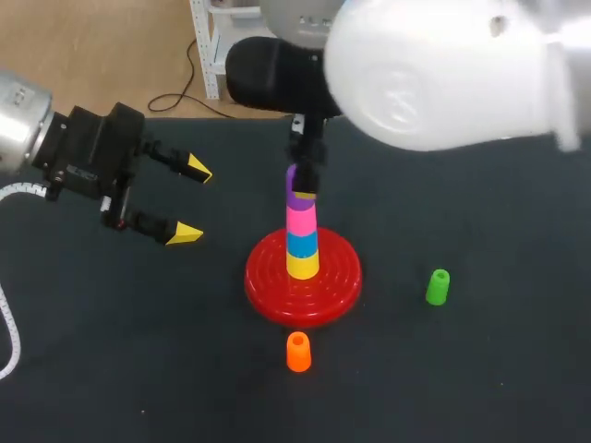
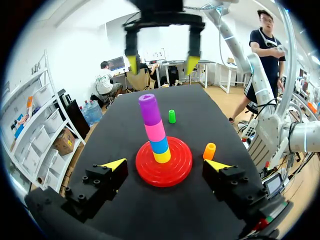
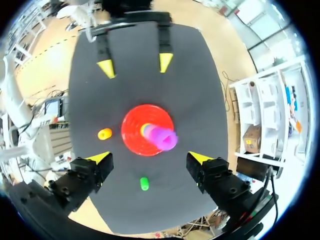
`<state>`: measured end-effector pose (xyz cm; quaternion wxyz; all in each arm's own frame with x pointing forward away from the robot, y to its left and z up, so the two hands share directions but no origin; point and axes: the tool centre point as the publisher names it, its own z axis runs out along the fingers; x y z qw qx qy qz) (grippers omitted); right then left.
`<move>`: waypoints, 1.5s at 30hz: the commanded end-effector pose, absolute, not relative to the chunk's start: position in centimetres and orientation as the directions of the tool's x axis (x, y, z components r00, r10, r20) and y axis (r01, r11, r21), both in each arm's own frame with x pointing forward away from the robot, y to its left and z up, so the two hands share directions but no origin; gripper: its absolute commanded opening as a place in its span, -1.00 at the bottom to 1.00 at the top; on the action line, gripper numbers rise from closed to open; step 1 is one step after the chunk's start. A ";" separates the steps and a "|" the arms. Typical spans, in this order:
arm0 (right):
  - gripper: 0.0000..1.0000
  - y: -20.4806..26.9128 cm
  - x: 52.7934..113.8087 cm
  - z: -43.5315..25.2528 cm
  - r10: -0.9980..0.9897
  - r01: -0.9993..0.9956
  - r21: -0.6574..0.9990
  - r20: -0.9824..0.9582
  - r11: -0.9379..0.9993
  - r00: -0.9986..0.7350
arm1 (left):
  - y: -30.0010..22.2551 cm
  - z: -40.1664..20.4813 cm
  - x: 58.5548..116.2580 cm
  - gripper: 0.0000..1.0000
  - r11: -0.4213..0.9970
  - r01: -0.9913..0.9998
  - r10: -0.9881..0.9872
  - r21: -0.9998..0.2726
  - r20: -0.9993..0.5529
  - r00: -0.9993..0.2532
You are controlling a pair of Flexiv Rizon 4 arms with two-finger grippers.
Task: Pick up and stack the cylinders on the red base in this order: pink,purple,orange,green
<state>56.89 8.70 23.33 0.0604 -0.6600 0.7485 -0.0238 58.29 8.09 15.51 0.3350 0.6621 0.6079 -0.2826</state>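
The red base (image 1: 268, 277) holds a stack: yellow, blue, pink (image 1: 300, 221), with the purple cylinder (image 1: 297, 187) on top. My right gripper (image 2: 162, 62) hangs straight over the stack, open, its fingers wide apart and clear of the purple cylinder (image 2: 149, 107). From its own view the purple top (image 3: 166, 138) lies below, ahead of the right gripper (image 3: 150, 158). The orange cylinder (image 1: 298, 352) stands in front of the base, the green cylinder (image 1: 439, 287) to its right. My left gripper (image 1: 192, 199) is open, left of the stack, holding nothing.
The black table (image 1: 480, 369) carries only the base and the two loose cylinders. The right arm's white body (image 1: 443, 69) covers the back right of the table. Bare cloth lies left and front of the base.
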 end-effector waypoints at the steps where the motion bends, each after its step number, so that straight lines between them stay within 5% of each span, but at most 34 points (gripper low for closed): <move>1: 1.00 6.4 52.7 23.4 -0.988 -0.981 -0.172 -0.143 0.087 -0.063 | 8.2 15.4 58.3 1.00 -0.037 0.994 0.612 0.104 -0.784 0.105; 17: 1.00 7.1 46.4 14.4 -0.999 -0.996 -0.092 -0.025 -0.018 0.021 | 8.2 15.4 58.3 1.00 -0.037 0.994 0.612 0.104 -0.784 0.105; 45: 1.00 10.1 46.0 5.7 -1.000 -1.000 -0.022 0.021 -0.006 0.006 | 8.2 15.4 58.3 1.00 -0.037 0.994 0.612 0.104 -0.784 0.105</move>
